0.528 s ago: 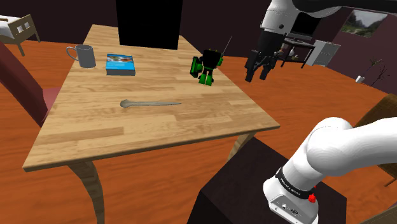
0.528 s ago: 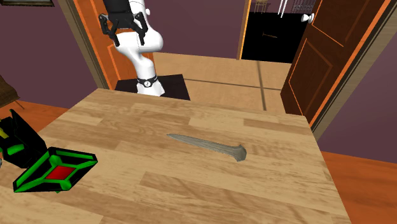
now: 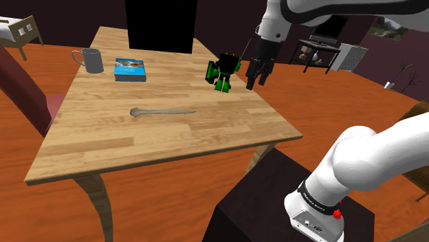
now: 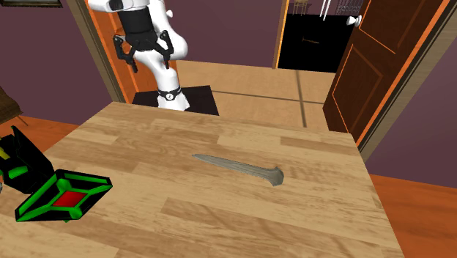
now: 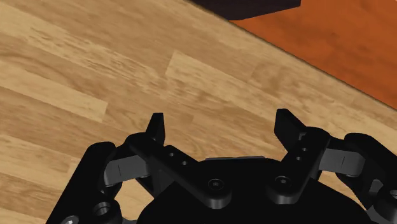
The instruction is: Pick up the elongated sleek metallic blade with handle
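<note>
The knife (image 3: 163,111), a long grey blade with a rounded handle, lies flat near the middle of the wooden table (image 3: 206,134). Across the table, the second exterior view shows the knife (image 4: 238,168) with its handle toward that view's right. My black gripper (image 3: 255,82) hangs open above the table's edge nearest the stand, well to the shoulder view's right of the knife and apart from it. The gripper (image 4: 152,62) is high above the far edge there. Along the hand, the gripper (image 5: 219,121) has its fingers spread over bare planks (image 5: 95,63), with nothing between them.
A green and black toy robot (image 3: 223,71) stands well away from the gripper, and shows large at the second exterior view's left (image 4: 44,187). A grey mug (image 3: 89,60) and a blue book (image 3: 130,69) sit at the far side. A dark red chair (image 3: 27,93) flanks the table.
The gripper has moved toward the shoulder view's left, from beyond the table to above its edge nearest the stand. It stays open. The knife has not moved.
</note>
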Controlling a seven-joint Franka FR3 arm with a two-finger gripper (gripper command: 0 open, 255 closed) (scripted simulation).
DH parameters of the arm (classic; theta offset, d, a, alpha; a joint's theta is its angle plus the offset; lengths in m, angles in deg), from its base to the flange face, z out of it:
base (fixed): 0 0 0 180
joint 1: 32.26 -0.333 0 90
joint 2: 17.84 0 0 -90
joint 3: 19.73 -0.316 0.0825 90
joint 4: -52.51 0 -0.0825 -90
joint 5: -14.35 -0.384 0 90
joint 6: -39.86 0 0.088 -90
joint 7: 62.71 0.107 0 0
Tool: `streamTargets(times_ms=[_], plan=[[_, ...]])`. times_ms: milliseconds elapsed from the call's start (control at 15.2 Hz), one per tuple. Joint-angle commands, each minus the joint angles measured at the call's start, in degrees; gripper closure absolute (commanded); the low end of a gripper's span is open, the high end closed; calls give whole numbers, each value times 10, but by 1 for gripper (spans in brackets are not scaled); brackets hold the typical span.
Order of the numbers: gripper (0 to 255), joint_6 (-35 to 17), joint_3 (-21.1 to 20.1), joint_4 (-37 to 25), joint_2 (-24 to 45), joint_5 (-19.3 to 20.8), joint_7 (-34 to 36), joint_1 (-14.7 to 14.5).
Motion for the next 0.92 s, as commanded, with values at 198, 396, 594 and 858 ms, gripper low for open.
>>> streamTargets(times_ms=[198,396,594,858], plan=[[0,-69,3,-43,105,5,-79,-26],[0,-101,0,-76,166,7,-124,-40],[0,-128,-5,-114,226,8,-167,-53],[0,-156,-16,-169,303,11,-221,-67]])
